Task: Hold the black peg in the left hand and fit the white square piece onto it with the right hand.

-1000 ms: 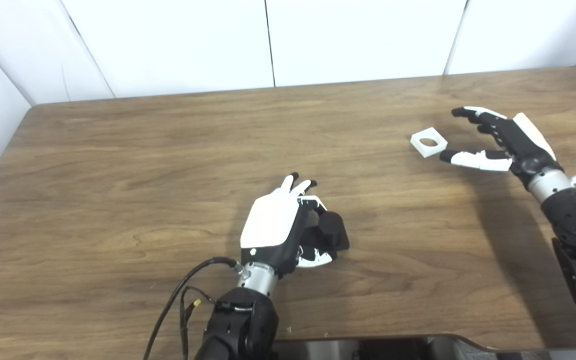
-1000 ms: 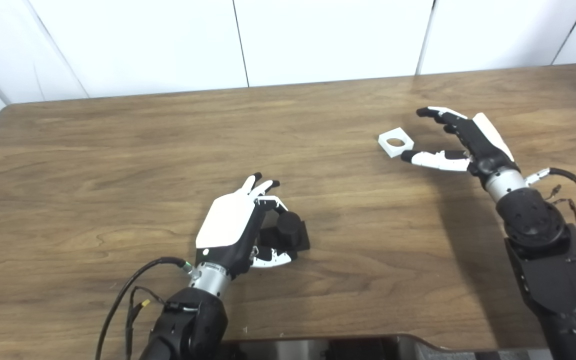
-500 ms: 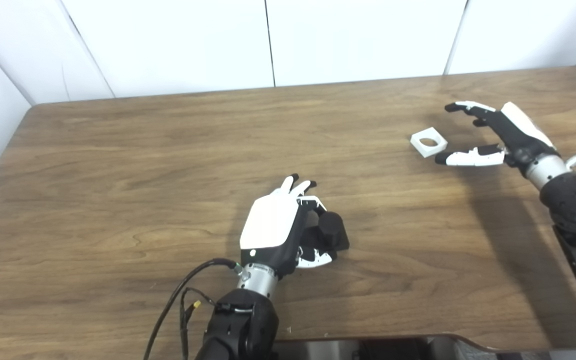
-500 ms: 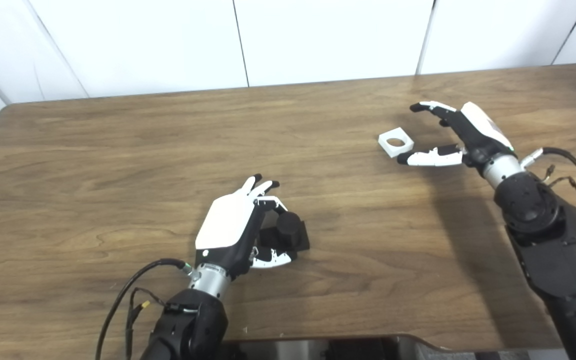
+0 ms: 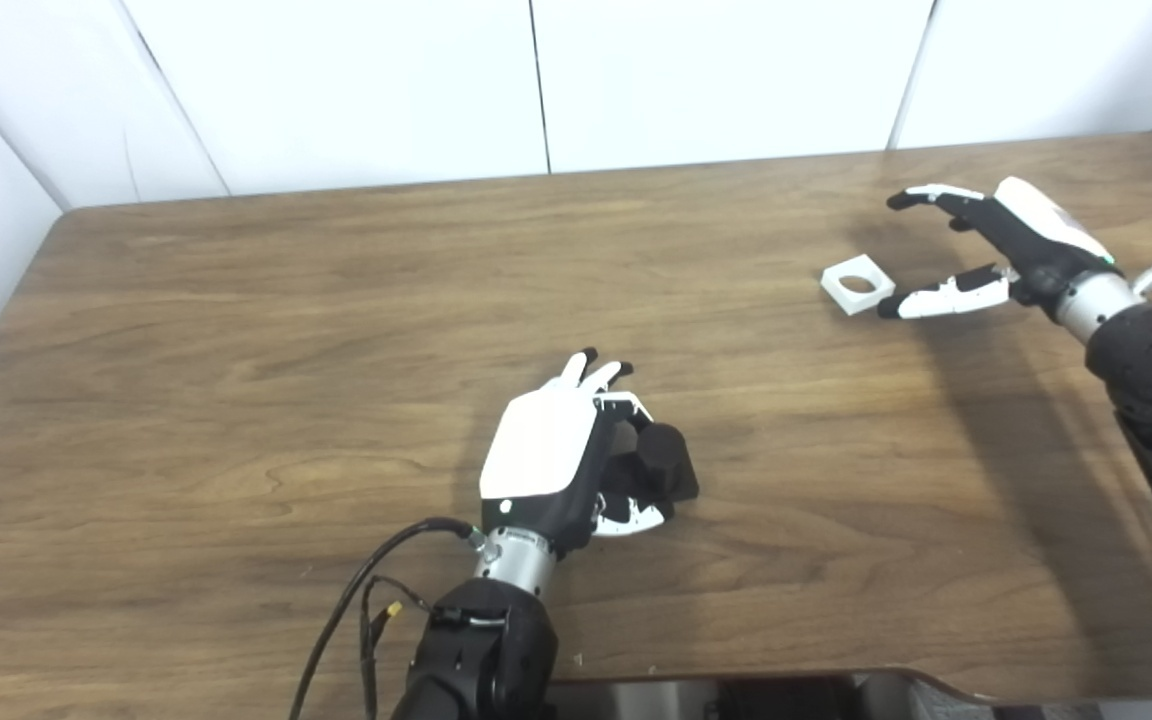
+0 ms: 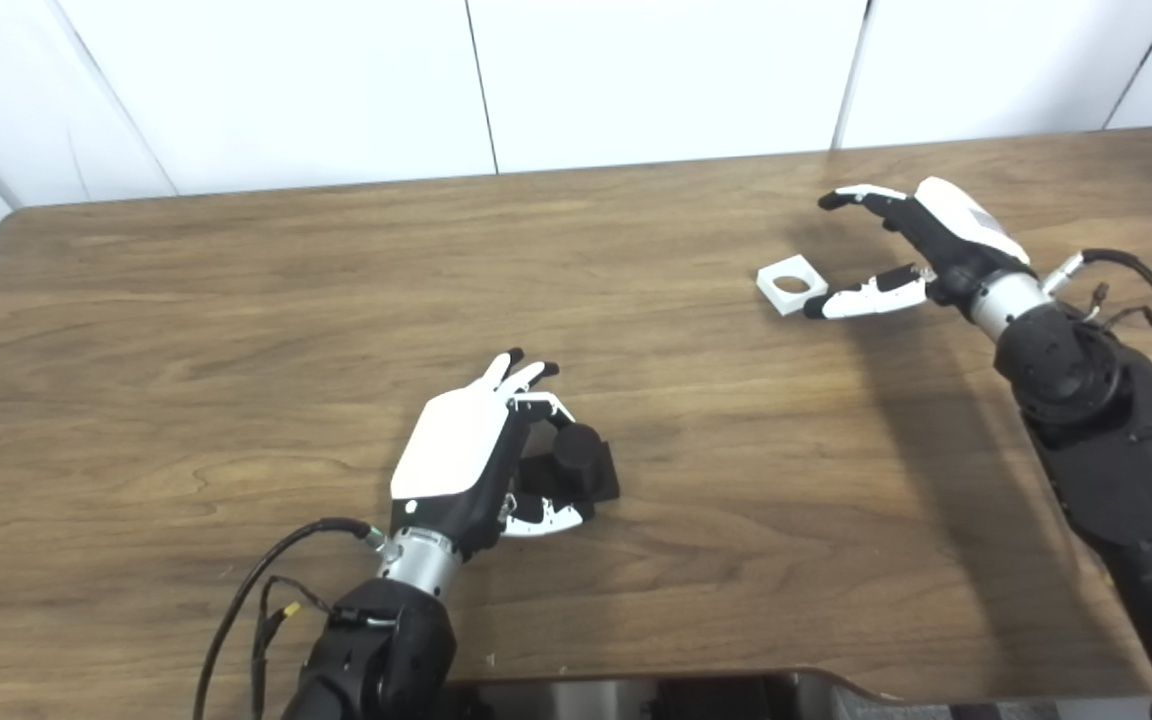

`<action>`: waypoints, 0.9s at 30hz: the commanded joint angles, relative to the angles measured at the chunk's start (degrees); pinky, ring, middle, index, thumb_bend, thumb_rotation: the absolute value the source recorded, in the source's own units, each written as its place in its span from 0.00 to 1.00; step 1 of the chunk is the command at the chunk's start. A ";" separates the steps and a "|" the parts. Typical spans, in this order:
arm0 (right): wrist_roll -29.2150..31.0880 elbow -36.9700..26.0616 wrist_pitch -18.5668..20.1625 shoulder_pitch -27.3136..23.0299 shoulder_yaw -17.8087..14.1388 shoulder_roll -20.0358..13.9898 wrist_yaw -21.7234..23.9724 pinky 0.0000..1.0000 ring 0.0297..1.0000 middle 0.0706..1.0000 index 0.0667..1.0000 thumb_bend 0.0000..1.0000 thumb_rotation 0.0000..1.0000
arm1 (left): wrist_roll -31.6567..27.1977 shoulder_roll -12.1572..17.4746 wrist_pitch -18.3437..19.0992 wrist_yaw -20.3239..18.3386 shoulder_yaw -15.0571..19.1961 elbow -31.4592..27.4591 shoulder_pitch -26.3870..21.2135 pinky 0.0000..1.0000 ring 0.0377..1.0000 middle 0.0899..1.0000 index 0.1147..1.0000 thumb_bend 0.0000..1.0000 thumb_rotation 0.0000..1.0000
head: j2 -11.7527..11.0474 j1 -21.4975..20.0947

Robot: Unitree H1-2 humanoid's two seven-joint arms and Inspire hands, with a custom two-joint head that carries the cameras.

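The black peg (image 5: 663, 457), a short cylinder on a square base, stands on the table near the front centre. My left hand (image 5: 544, 452) is wrapped around it from the left, with thumb and curled fingers against it, and hides part of its base. The white square piece (image 5: 857, 284), which has a round hole, lies flat at the far right. My right hand (image 5: 1001, 245) is open just to the right of the piece. Its thumb tip is close to the piece's near right corner, and its fingers arch above the table behind it. I cannot tell whether the thumb touches the piece.
The brown wooden table (image 5: 286, 330) ends at a white panelled wall along the back. Cables hang from my left wrist (image 5: 366, 590) near the front edge. A cable also trails from my right forearm (image 6: 1136, 280).
My right hand has shifted toward the back of the table and its wrist has turned, while the thumb tip stays by the white piece. The left hand, peg and piece have not moved.
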 commanded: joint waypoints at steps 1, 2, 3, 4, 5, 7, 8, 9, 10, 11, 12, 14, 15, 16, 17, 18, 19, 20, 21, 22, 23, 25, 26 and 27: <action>-0.94 -0.80 -1.87 -3.96 -0.21 -2.20 0.24 0.87 0.95 0.92 0.83 0.82 0.29 | 0.97 -0.36 -0.02 -0.04 -0.11 0.68 0.21 0.92 0.99 0.90 0.43 0.52 0.07 | 0.09 -0.04; -1.08 -0.60 -1.94 -4.32 -0.01 -2.37 0.53 0.88 0.95 0.91 0.83 0.82 0.28 | 0.92 -0.39 -0.02 0.03 -0.09 0.69 0.24 0.93 0.99 0.90 0.43 0.52 0.07 | 0.08 0.01; -1.19 -0.30 -2.16 -4.67 0.13 -2.50 0.77 0.88 0.95 0.91 0.83 0.82 0.28 | 0.93 -0.42 -0.06 0.15 -0.10 0.74 0.25 0.93 0.99 0.90 0.43 0.52 0.07 | 0.08 0.07; -1.43 -0.03 -2.34 -5.10 0.38 -2.66 1.12 0.88 0.96 0.92 0.82 0.82 0.27 | 0.87 -0.44 -0.16 0.35 -0.07 0.80 0.25 0.92 0.99 0.90 0.43 0.52 0.07 | 0.08 0.07; -1.82 0.18 -2.41 -5.52 0.72 -2.87 1.58 0.89 0.97 0.92 0.82 0.82 0.27 | 0.85 -0.45 -0.23 0.52 -0.06 0.87 0.23 0.92 0.99 0.90 0.43 0.52 0.07 | 0.05 0.08; -2.50 0.64 -2.93 -6.31 1.42 -3.32 2.36 0.92 0.98 0.93 0.83 0.82 0.27 | 0.83 -0.47 -0.30 0.77 -0.08 0.98 0.24 0.92 0.99 0.90 0.43 0.52 0.07 | 0.03 0.09; -2.64 0.79 -3.15 -6.51 1.60 -3.44 2.50 0.95 0.98 0.93 0.83 0.83 0.26 | 0.81 -0.48 -0.32 0.85 -0.10 1.01 0.25 0.92 0.99 0.90 0.43 0.52 0.07 | 0.03 0.09; -3.52 1.17 -3.67 -7.08 2.35 -3.86 2.82 0.96 0.98 0.93 0.83 0.83 0.26 | 0.87 -0.52 -0.27 0.85 -0.12 1.05 0.24 0.92 0.99 0.90 0.43 0.52 0.07 | 0.02 0.11; -4.45 1.45 -4.09 -7.58 3.06 -4.26 3.11 0.99 0.99 0.93 0.83 0.82 0.25 | 0.90 -0.58 -0.20 0.82 -0.16 1.07 0.24 0.92 0.99 0.90 0.43 0.52 0.07 | 0.01 0.11; -5.11 1.66 -4.38 -7.93 3.55 -4.53 3.30 0.99 0.99 0.93 0.82 0.82 0.25 | 0.93 -0.63 -0.15 0.78 -0.19 1.08 0.24 0.92 0.99 0.90 0.43 0.52 0.07 | 0.01 0.11; -5.75 2.02 -4.70 -8.46 4.13 -4.76 3.60 1.00 1.00 0.93 0.82 0.82 0.25 | 0.73 -0.74 -0.10 0.88 -0.11 1.09 0.29 0.92 0.99 0.90 0.43 0.52 0.07 | 0.01 0.11; -6.61 2.83 -5.48 -9.27 4.91 -5.02 3.79 1.00 1.00 0.94 0.81 0.82 0.23 | 0.38 -1.00 -0.08 1.14 0.04 1.19 0.34 0.92 0.99 0.90 0.43 0.52 0.07 | -0.02 0.09; -7.33 3.35 -5.92 -9.72 5.35 -5.09 3.77 1.00 1.00 0.94 0.80 0.83 0.22 | 0.34 -1.14 -0.02 1.24 0.12 1.26 0.33 0.93 0.99 0.90 0.43 0.52 0.07 | -0.11 0.06; -7.95 3.79 -6.29 -10.06 5.70 -5.14 3.75 1.00 1.00 0.94 0.79 0.83 0.22 | 0.37 -1.24 0.03 1.30 0.16 1.33 0.29 0.93 0.99 0.90 0.43 0.52 0.07 | -0.06 -0.01; -8.43 4.27 -6.67 -10.46 6.04 -5.16 3.81 1.00 1.00 0.94 0.78 0.84 0.21 | 0.45 -1.25 0.01 1.39 0.17 1.43 0.22 0.93 0.99 0.90 0.43 0.52 0.07 | -0.06 -0.01; -9.00 4.64 -6.95 -10.83 6.43 -5.22 4.00 1.00 1.00 0.94 0.77 0.84 0.21 | 0.53 -1.26 -0.01 1.43 0.16 1.50 0.15 0.93 0.99 0.90 0.43 0.52 0.07 | -0.02 -0.04; -9.60 4.96 -7.25 -11.22 6.84 -5.29 4.23 1.00 1.00 0.94 0.76 0.85 0.22 | 0.45 -1.30 -0.11 1.62 0.16 1.56 0.13 0.93 0.99 0.90 0.43 0.52 0.07 | 0.00 -0.04; -10.02 5.18 -7.48 -11.47 7.10 -5.32 4.38 1.00 1.00 0.94 0.76 0.85 0.22 | 0.37 -1.33 -0.18 1.77 0.17 1.60 0.12 0.94 0.99 0.90 0.43 0.52 0.07 | 0.00 -0.04; -10.51 5.43 -7.66 -11.76 7.45 -5.37 4.50 1.00 1.00 0.94 0.75 0.86 0.23 | 0.29 -1.38 -0.18 1.78 0.16 1.57 0.15 0.94 0.99 0.90 0.43 0.52 0.07 | 0.00 -0.04; -10.95 5.77 -7.87 -12.08 7.76 -5.36 4.66 1.00 1.00 0.94 0.75 0.86 0.23 | 0.29 -1.37 -0.19 1.76 0.11 1.57 0.17 0.94 0.99 0.90 0.43 0.52 0.07 | 0.00 -0.04; -11.26 6.11 -8.10 -12.38 8.00 -5.36 4.80 1.00 1.00 0.94 0.75 0.87 0.24 | 0.33 -1.37 -0.20 1.77 0.05 1.56 0.20 0.93 0.99 0.90 0.43 0.52 0.07 | 0.12 -0.04; -11.79 6.76 -8.42 -12.87 8.34 -5.28 5.00 1.00 1.00 0.94 0.74 0.88 0.24 | 0.40 -1.43 -0.15 1.87 -0.02 1.62 0.27 0.93 0.99 0.90 0.43 0.52 0.07 | 0.12 -0.04; -12.10 6.94 -8.44 -13.07 8.54 -5.26 5.19 1.00 1.00 0.94 0.73 0.88 0.24 | 0.48 -1.52 -0.05 1.87 -0.06 1.63 0.33 0.93 0.99 0.90 0.43 0.52 0.07 | 0.12 -0.04; -12.32 7.06 -8.46 -13.21 8.67 -5.24 5.36 1.00 1.00 0.94 0.73 0.89 0.24 | 0.54 -1.58 0.03 1.86 -0.09 1.63 0.38 0.93 0.99 0.90 0.43 0.52 0.07 | 0.12 -0.04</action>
